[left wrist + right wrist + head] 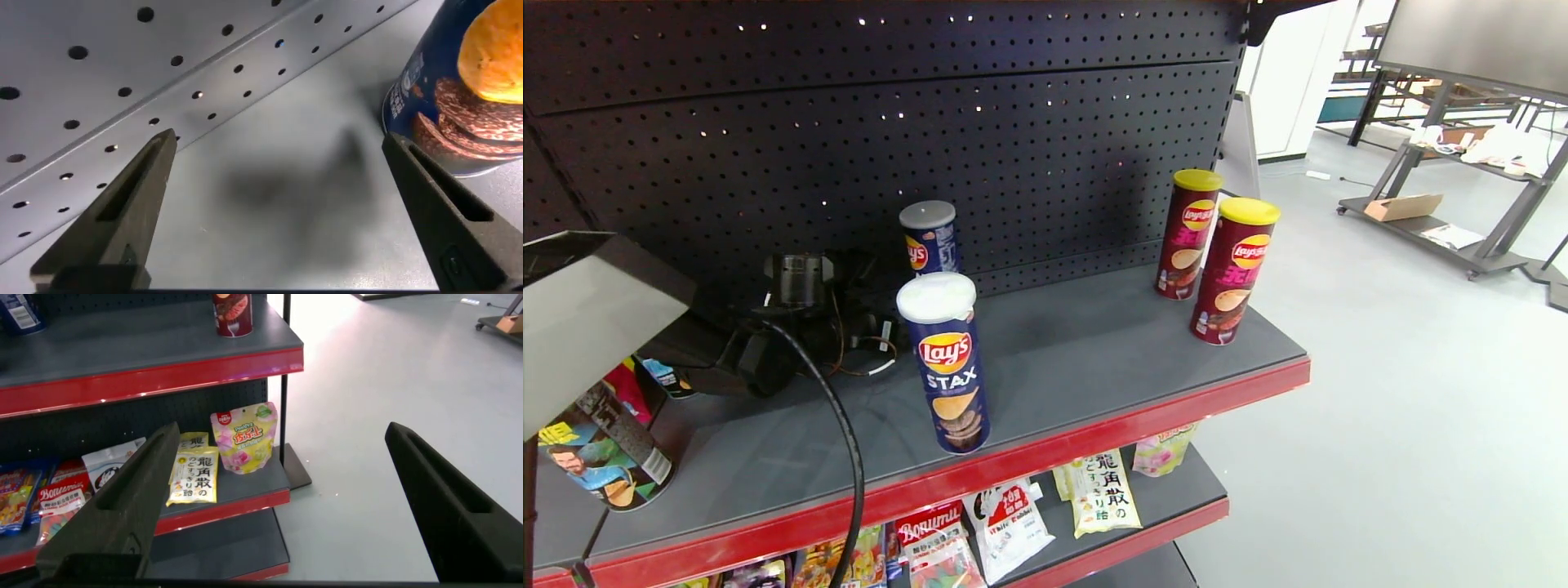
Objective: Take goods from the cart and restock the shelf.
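Nearest is the red front lip of a dark grey shelf (1094, 359); under it, a lower shelf (1176, 498) holds snack bags (1098, 490). At the near left end is a colourfully printed can (605, 457); close to the lip stands a tall blue chip can (943, 363), upright, with a white lid. Further back the black left arm (792, 327), trailing a looped cable, sits over the shelf; a second blue can (929, 237) with a grey lid stands just before the black pegboard wall (1013, 122). Toward the right end, two maroon chip cans (1232, 269) with yellow lids stand upright, close together. Past the shelf end lie a pale grey floor (1405, 408) and, well off, a metal stand (1462, 237).

The left wrist view adds the left gripper (279, 139), fingers spread wide and holding nothing, low over bare shelf by the pegboard; a blue can foot (466, 98) sits just beside one finger, though which blue can it belongs to cannot be told. The right wrist view adds the right gripper (283, 429), likewise spread and empty, out in front of the shelving; beyond it are a pink-and-green pouch (245, 437) and a yellow-and-white bag (194, 469).
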